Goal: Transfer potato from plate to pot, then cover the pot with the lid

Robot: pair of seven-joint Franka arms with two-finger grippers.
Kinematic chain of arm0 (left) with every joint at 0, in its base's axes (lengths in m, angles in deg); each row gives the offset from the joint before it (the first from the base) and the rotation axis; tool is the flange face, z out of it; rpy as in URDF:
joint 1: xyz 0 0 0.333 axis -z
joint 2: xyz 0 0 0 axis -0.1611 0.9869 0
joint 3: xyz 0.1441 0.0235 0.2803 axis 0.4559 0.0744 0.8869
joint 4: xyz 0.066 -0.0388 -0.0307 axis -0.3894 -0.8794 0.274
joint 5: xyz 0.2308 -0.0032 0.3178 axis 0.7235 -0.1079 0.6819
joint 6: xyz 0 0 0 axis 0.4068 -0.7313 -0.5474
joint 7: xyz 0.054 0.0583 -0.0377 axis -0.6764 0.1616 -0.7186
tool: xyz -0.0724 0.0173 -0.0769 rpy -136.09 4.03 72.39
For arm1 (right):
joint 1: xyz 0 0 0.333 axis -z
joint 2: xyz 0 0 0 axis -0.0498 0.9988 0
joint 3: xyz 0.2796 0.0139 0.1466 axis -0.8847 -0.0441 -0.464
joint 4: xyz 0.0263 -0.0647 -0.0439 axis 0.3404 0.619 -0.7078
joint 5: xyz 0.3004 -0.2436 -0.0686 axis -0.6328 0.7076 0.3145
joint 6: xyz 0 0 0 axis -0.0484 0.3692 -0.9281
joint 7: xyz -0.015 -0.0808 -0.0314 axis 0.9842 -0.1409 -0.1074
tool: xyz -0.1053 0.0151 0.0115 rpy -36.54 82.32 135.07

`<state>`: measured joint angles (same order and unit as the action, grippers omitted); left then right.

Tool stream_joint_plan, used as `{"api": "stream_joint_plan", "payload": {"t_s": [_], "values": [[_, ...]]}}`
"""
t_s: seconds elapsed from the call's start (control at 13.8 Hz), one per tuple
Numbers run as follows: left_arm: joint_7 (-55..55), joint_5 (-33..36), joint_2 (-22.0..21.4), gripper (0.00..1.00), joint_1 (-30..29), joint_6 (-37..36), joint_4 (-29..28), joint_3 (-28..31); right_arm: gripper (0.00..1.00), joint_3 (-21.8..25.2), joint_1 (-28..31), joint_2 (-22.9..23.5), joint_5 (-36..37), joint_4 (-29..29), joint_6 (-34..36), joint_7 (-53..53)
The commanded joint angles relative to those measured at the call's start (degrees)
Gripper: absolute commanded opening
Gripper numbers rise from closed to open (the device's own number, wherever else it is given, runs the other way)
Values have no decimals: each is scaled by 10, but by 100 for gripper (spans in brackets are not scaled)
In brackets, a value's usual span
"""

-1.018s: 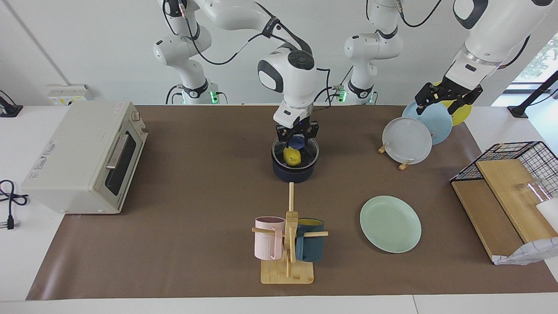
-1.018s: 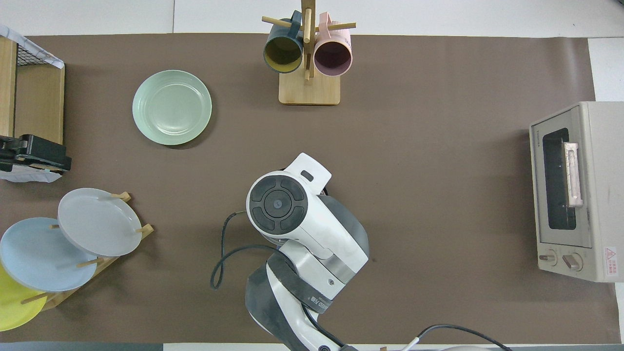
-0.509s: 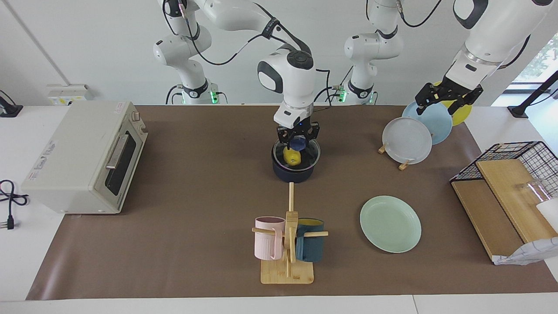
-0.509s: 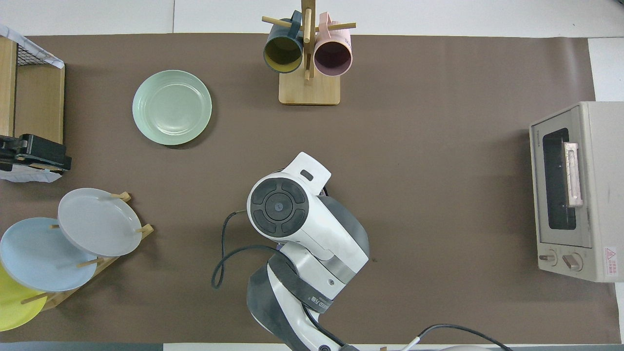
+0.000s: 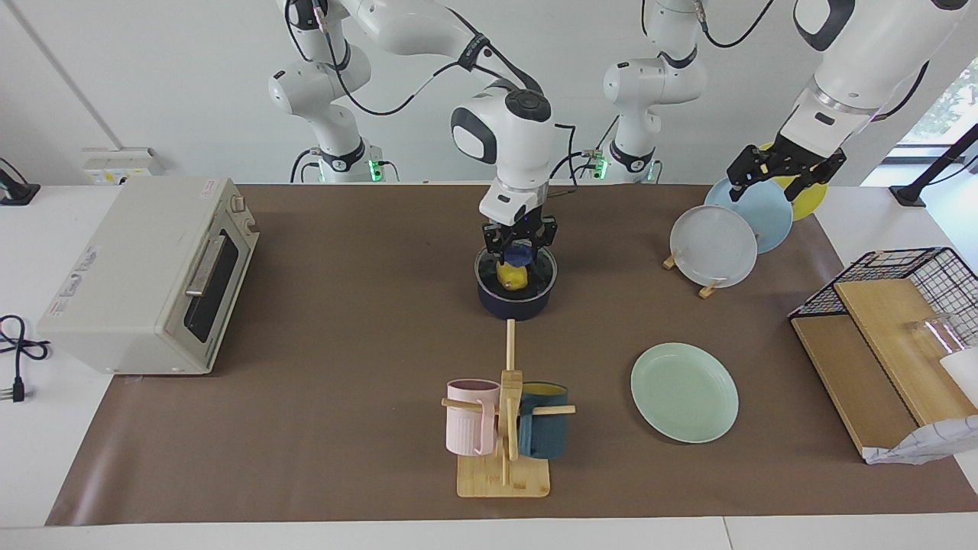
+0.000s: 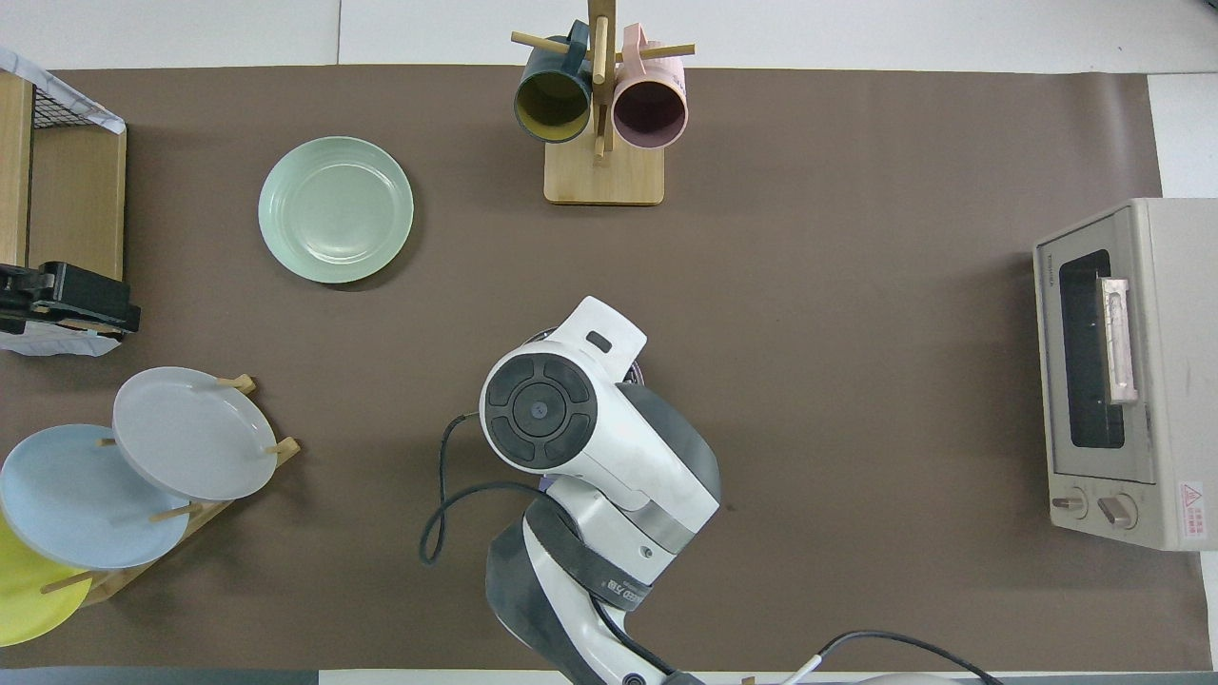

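Glass lid (image 5: pixel 516 272) over the pot (image 5: pixel 513 299), knob clamped by right hand (image 5: pixel 519 246); left hand (image 5: pixel 781 177) apart.

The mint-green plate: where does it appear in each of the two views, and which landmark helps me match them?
Facing view: the mint-green plate lies low in the picture, right of centre, beside the mug rack.
Overhead view: the plate lies high in the picture, left of centre.
Shared landmark: the mug rack, at the table edge farthest from the robots.

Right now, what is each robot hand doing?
Right gripper: shut on the lid by its knob, over the pot.
Left gripper: open, empty, waiting over the rack of plates.
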<state>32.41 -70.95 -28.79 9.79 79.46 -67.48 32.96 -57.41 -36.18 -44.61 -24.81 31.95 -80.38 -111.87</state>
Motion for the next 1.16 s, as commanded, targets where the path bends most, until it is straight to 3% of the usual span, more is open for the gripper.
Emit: {"api": "stream_joint_plan", "payload": {"t_s": [0.0,0.15,0.36,0.44,0.51,1.09], "values": [[2,13,0,100,4,1,0,5,0,-1,-1,-7,9,15,-16,-3],[2,13,0,100,4,2,0,5,0,0,0,-8,9,15,-16,-3],[2,13,0,100,4,1,0,5,59,0,0,-7,9,16,-17,-3],[2,13,0,100,4,2,0,5,90,0,1,-7,9,17,-19,-3],[2,13,0,100,4,1,0,5,100,0,0,-7,9,17,-21,-3],[2,13,0,100,4,1,0,5,100,1,26,-9,9,-37,40,30]]}}
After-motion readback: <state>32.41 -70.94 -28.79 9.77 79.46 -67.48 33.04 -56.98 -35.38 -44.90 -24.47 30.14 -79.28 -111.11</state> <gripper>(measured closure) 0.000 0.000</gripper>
